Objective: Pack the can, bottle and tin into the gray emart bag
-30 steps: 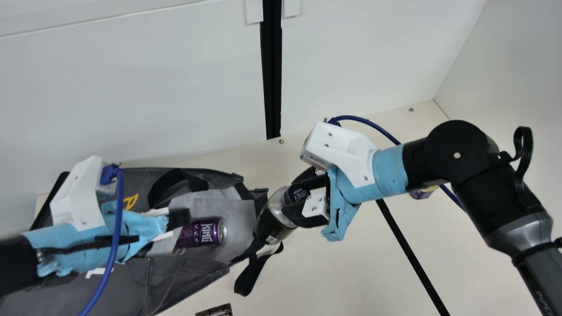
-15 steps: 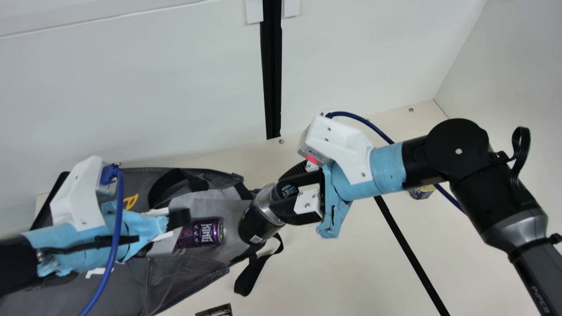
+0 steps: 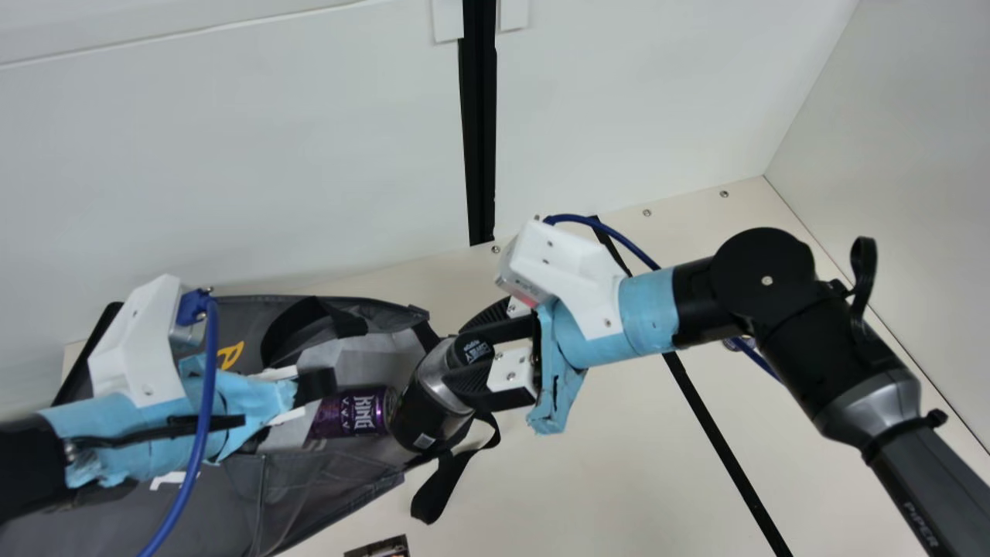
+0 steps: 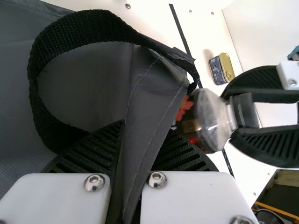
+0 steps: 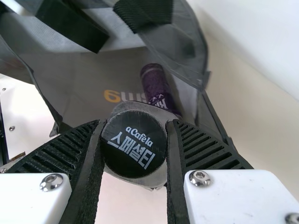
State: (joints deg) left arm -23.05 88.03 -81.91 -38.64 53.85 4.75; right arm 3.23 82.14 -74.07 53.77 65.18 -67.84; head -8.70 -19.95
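Currently listed: one gray emart bag (image 3: 332,495), woven fabric, seamed edges, at eight o'clock in the main view, its mouth spread toward three o'clock; one can (image 3: 352,412), purple metal cylinder, lying inside on the pale lining; one bottle (image 3: 421,410), dark and glossy with a clear shoulder and round black cap (image 5: 134,143), tilted, its base end over the bag's mouth at the can's three o'clock, contact with the can impossible to tell. One tin (image 4: 222,68), flat, round-cornered, gold-topped, lay on the cream table (image 3: 588,480) well apart, at three o'clock from the bottle in the main view, partly behind the right arm. Grippers, two: the left gripper (image 3: 317,384) had its ribbed fingers drawn close together on a fold of the bag's edge; the right gripper (image 3: 462,356) stood parted to the width of the bottle's capped end, which it gripped from both sides. Straps, webbed black: one looped (image 4: 65,28) beside the left fingers, one (image 3: 437,487) hanging onto the table at the bag's four o'clock. One dark printed item (image 3: 379,547) was cut by the view's edge at seven o'clock. A broad stretch of smooth cream surface ran between the bag and one straight black strip (image 3: 719,433) at four o'clock.
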